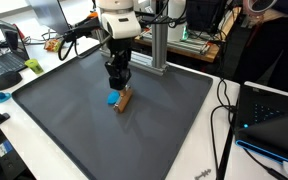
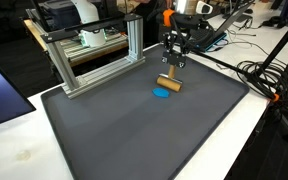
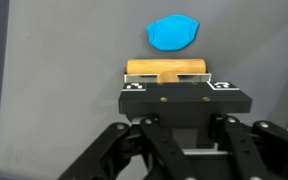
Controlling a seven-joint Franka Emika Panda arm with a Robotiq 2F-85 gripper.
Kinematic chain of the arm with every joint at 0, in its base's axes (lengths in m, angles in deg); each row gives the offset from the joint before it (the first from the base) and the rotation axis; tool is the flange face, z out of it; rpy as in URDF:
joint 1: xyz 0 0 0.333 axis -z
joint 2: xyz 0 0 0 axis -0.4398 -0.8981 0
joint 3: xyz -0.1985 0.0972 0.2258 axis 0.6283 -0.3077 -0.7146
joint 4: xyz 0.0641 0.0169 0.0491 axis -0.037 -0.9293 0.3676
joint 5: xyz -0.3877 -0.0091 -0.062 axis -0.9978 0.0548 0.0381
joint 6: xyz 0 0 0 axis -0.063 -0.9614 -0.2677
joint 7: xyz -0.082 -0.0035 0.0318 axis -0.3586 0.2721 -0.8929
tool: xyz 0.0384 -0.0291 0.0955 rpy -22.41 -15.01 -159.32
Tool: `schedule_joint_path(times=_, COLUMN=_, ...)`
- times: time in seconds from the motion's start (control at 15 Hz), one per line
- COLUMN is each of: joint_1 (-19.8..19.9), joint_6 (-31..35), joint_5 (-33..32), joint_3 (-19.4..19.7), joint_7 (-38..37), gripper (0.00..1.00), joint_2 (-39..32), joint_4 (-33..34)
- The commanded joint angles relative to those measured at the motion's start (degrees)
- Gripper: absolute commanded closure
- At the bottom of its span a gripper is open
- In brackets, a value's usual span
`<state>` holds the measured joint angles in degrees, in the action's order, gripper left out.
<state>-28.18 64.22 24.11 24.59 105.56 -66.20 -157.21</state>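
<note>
My gripper (image 3: 170,82) is shut on the upright handle of a short wooden cylinder (image 3: 149,68) that lies crosswise below the fingertips. The cylinder shows in both exterior views (image 1: 124,98) (image 2: 169,83), low over the dark grey mat (image 1: 169,125). Whether it rests on the mat or hangs just above it I cannot tell. A flat blue piece (image 3: 172,33) lies on the mat right beside the cylinder (image 1: 112,98) (image 2: 164,93), apart from the fingers. The gripper (image 1: 118,86) (image 2: 172,68) points straight down from the white arm.
An aluminium frame (image 2: 94,50) (image 1: 159,45) stands along the mat's far edge. Cables (image 2: 259,75) trail off one side of the mat. A laptop (image 1: 4,60) and a dark device with blue lights (image 1: 274,115) sit beyond the mat's edges.
</note>
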Motion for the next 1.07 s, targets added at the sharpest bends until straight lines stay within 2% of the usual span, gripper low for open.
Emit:
schedule_joint_path(times=0.0, joint_1=1.4, joint_6=1.1, joint_5=0.1, joint_3=0.9, joint_7=0.6, gripper=0.78, joint_2=0.9, joint_4=-0.3)
schedule_joint_path(times=0.6, joint_1=3.3, joint_6=1.3, joint_5=-1.2, joint_3=3.2, joint_7=2.0, gripper=0.78, joint_2=1.6, joint_4=0.6)
schedule_joint_path(times=1.0, joint_1=1.6, joint_6=2.0, joint_5=-4.2, joint_3=2.6, joint_7=5.5, gripper=0.78, joint_2=0.1, joint_4=-0.3)
